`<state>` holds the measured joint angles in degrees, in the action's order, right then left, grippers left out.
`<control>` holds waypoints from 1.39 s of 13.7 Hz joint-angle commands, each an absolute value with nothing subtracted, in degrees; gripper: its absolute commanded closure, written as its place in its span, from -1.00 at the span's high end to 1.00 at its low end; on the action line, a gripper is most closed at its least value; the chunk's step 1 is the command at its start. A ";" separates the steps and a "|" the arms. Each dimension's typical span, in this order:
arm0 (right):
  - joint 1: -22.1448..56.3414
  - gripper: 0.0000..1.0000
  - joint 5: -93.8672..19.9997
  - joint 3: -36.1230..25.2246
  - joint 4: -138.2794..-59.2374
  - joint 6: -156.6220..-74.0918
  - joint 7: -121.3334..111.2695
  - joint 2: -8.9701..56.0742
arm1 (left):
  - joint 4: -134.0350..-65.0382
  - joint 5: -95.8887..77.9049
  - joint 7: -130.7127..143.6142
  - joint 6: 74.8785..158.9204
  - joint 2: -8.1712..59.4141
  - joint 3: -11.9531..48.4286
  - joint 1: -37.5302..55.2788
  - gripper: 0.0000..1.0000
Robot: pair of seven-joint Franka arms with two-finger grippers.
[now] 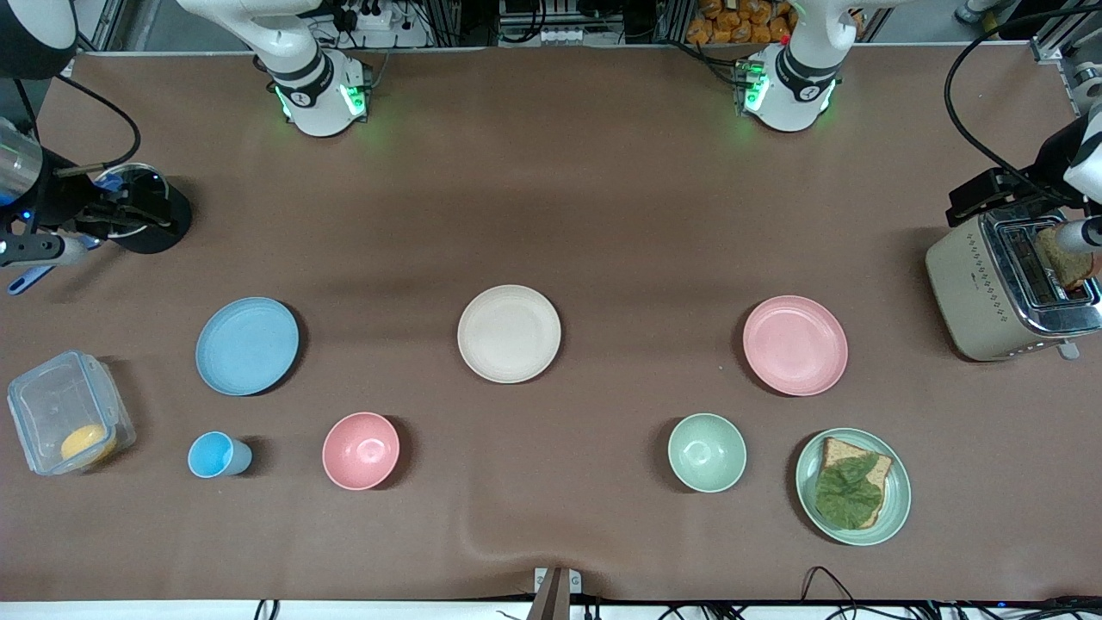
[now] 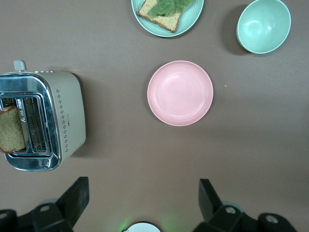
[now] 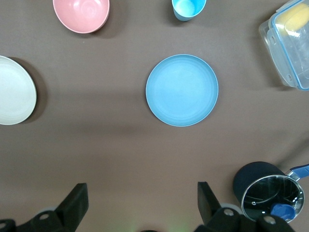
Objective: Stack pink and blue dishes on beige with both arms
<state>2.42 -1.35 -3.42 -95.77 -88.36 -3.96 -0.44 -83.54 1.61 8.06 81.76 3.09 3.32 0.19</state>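
Note:
Three flat plates lie in a row across the middle of the table. The beige plate (image 1: 509,333) (image 3: 14,90) is in the centre. The blue plate (image 1: 247,345) (image 3: 182,90) lies toward the right arm's end, and the pink plate (image 1: 795,344) (image 2: 180,93) toward the left arm's end. All three are bare and apart. My left gripper (image 2: 142,198) hangs open high over bare table between its base and the pink plate. My right gripper (image 3: 141,200) hangs open the same way by the blue plate. Both grippers show in the front view, and both hold nothing.
Nearer the front camera stand a blue cup (image 1: 215,454), a pink bowl (image 1: 361,450), a green bowl (image 1: 707,452) and a green plate (image 1: 900,504) with toast and a leaf. A toaster (image 1: 981,293) stands at the left arm's end. A clear container (image 1: 60,413) and a black pot (image 1: 142,211) stand at the right arm's end.

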 commanded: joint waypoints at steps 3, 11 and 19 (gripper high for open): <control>2.72 1.00 -0.62 -3.60 -95.98 -87.98 -3.87 -0.70 | -83.76 1.75 6.06 80.25 2.63 3.08 0.26 1.00; 2.81 1.00 -0.62 -3.60 -95.98 -87.98 -3.87 -0.62 | -84.81 2.29 6.24 80.33 8.69 3.43 1.58 1.00; 2.55 1.00 -0.62 -3.60 -97.73 -90.79 -3.87 3.15 | -102.80 2.11 6.50 105.25 12.57 3.52 -2.10 1.00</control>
